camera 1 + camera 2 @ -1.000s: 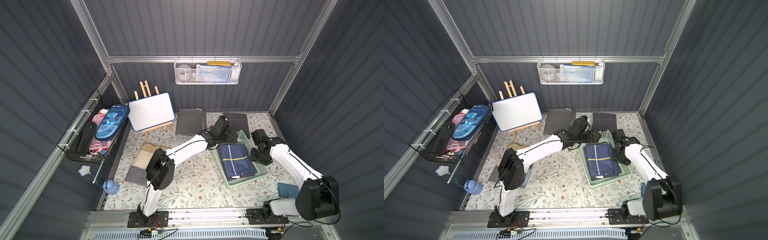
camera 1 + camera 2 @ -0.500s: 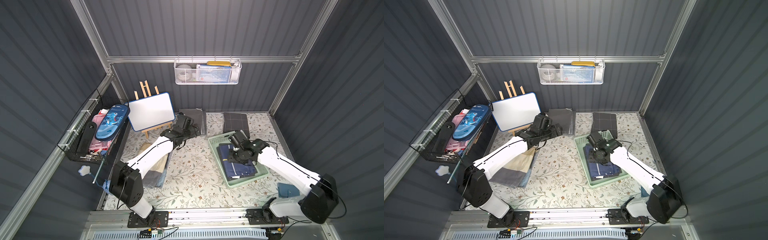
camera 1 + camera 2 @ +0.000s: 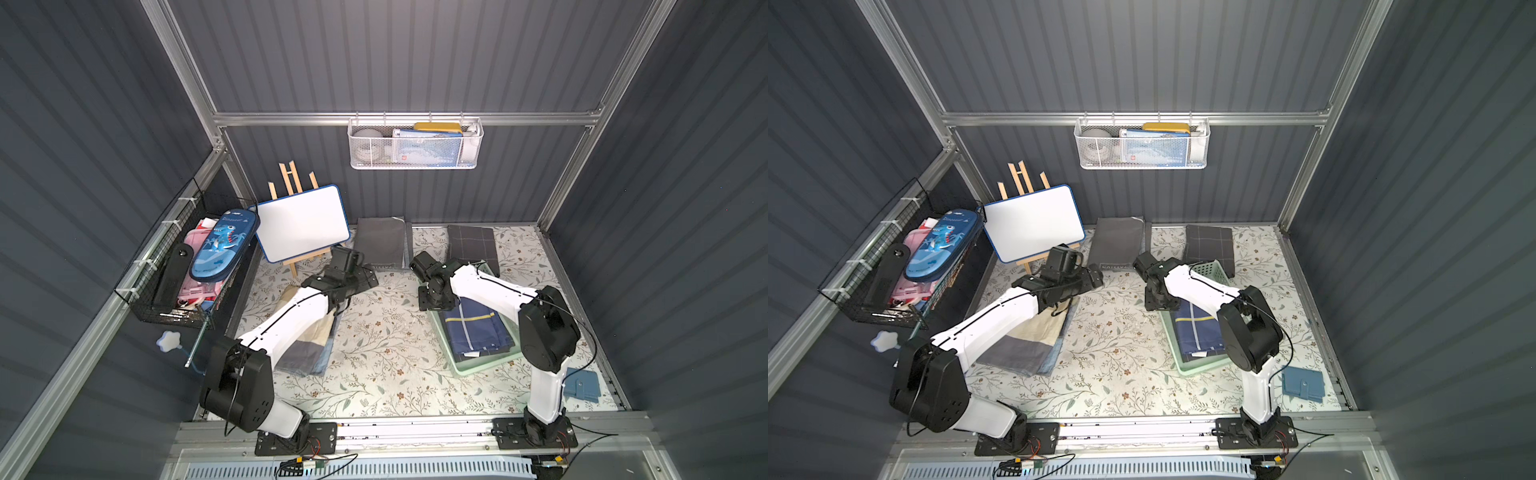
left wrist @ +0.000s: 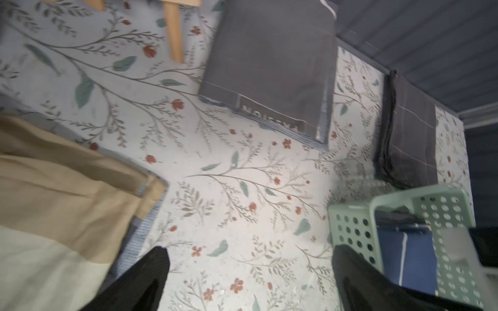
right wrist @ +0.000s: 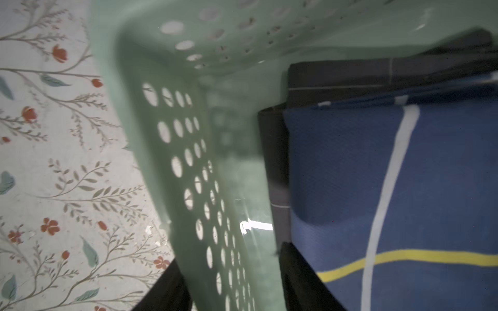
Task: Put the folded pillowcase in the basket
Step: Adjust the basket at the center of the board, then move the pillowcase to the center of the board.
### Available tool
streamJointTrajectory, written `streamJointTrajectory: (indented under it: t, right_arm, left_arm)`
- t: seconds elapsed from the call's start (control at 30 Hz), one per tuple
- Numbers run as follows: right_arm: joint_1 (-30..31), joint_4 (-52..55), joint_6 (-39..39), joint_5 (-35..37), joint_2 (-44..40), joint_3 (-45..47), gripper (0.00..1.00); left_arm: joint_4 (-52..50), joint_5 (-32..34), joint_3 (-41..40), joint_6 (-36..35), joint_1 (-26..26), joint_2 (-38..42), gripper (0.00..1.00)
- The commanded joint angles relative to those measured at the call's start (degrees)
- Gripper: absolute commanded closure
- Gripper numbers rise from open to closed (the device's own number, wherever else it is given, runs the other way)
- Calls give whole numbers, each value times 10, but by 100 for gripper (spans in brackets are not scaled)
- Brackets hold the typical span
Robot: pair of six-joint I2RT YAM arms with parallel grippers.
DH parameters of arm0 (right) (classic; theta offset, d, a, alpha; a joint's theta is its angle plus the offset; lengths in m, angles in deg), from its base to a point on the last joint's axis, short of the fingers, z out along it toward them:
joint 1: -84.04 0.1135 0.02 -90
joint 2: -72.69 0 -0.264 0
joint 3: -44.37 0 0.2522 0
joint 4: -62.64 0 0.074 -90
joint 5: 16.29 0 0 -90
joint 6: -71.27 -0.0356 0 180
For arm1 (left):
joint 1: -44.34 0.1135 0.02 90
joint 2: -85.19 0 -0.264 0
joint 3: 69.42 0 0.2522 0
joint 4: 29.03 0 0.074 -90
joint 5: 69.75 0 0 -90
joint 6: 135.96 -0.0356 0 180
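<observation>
folded navy striped pillowcase (image 5: 404,175) lies inside the pale mint-green perforated plastic basket (image 5: 175,134). right pincer (image 5: 230,254) straddles the basket's wall, grip unclear; if clamped, lifting could tip it. left pincer (image 4: 250,250) gapes empty.

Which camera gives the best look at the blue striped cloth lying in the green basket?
The right wrist view: the blue pillowcase fills it, stripes clear, inside the basket. In both top views it looks small, partly under the right arm. The left wrist view catches a sliver.
</observation>
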Motion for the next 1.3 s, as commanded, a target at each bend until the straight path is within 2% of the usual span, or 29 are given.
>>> streamJointTrajectory:
  t: [0.0,0.07,0.23,0.43,0.57,0.67,0.73,0.93,1.1,1.17,1.27]
  right_arm:
    - [-38,7,-51,61,-33,40,46]
    - [-62,-10,-59,74,-60,71,46]
    - [-105,-6,-44,76,-93,89,46]
    - [-104,-11,-32,36,-142,96,46]
    - [-91,-29,-24,22,-186,109,46]
    - [-85,-31,-22,17,-209,114,46]
    - [-84,-31,-19,14,-222,116,46]
    - [-85,-34,-14,23,-251,135,46]
    - [-85,-32,-13,19,-269,151,46]
    - [-84,-31,-9,9,-280,160,46]
    - [-81,-32,-12,-11,-303,178,46]
  left_arm:
    - [22,-36,-35,-3,56,22,0]
    - [28,-49,-51,-6,81,16,1]
    - [65,-74,-94,4,99,-16,1]
    - [124,-138,-141,26,102,-94,0]
    - [146,-159,-161,18,102,-123,1]
    - [178,-221,-175,37,97,-136,1]
    - [202,-253,-183,69,78,-124,1]
    - [279,-273,-186,219,-25,-69,0]
    - [356,-230,-165,327,-78,-58,0]
    - [371,-222,-139,337,-85,-71,1]
    - [378,-236,-78,312,-88,-113,1]
